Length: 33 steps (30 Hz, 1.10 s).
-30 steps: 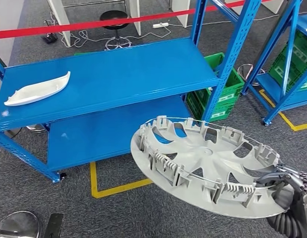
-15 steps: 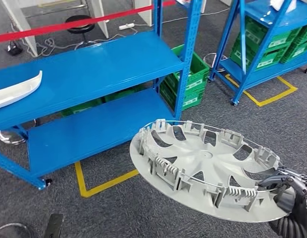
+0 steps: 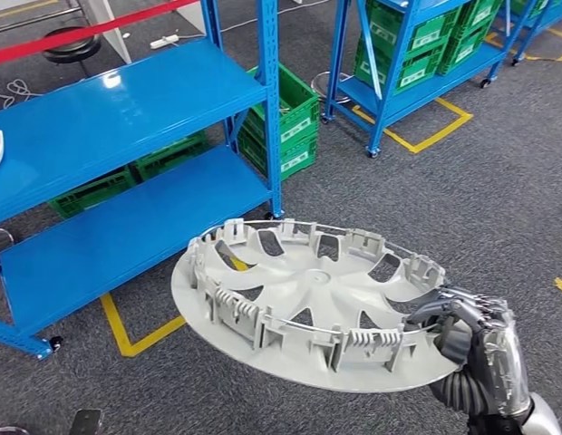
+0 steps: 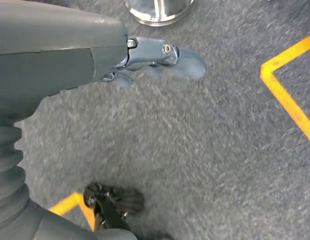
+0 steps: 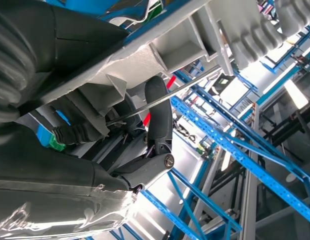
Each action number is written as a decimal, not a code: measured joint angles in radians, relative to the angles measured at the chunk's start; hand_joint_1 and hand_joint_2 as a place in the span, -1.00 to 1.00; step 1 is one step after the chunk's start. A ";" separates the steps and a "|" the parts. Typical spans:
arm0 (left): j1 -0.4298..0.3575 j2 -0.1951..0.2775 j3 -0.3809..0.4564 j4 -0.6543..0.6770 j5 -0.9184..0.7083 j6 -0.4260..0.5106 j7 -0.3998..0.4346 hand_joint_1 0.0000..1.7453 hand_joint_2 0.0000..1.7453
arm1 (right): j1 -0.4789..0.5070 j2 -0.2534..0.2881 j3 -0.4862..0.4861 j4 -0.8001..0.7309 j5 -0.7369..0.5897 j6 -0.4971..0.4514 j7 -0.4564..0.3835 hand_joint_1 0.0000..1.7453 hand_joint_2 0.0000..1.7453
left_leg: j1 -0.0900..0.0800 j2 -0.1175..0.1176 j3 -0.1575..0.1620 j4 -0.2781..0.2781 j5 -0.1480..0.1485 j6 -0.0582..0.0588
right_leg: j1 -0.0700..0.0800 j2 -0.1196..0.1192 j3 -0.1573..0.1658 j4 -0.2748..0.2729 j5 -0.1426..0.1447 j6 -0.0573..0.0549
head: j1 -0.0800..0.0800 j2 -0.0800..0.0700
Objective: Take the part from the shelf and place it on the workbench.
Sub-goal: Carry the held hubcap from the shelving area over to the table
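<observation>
- The right hand point(image 3: 480, 349) gripped the rim of the grey wheel cover point(image 3: 305, 304), carried level and clear of the blue shelf point(image 3: 121, 109).
- The left hand point(image 4: 108, 55) hung over the carpet holding nothing, fingers extended.
- Pickup looked done; placement on a workbench remained.

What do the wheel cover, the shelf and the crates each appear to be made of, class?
Wheel cover: probably moulded plastic, matt grey, going by its thin ribs and clip tabs.
Shelf: likely painted steel, glossy blue, with a light glare on the deck and perforated uprights.
Crates: seemingly moulded plastic, green, with lattice-like walls and white labels.
</observation>
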 joint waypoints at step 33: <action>-0.184 0.040 0.304 0.232 -0.351 -0.051 -0.219 -1.00 1.00 | 0.088 -0.045 0.025 -0.053 0.227 -0.148 0.138 1.00 1.00 | 0.025 0.025 -0.068 0.011 0.038 -0.028 | -0.005 0.025 0.040 0.006 -0.043 0.020 | 0.010 0.000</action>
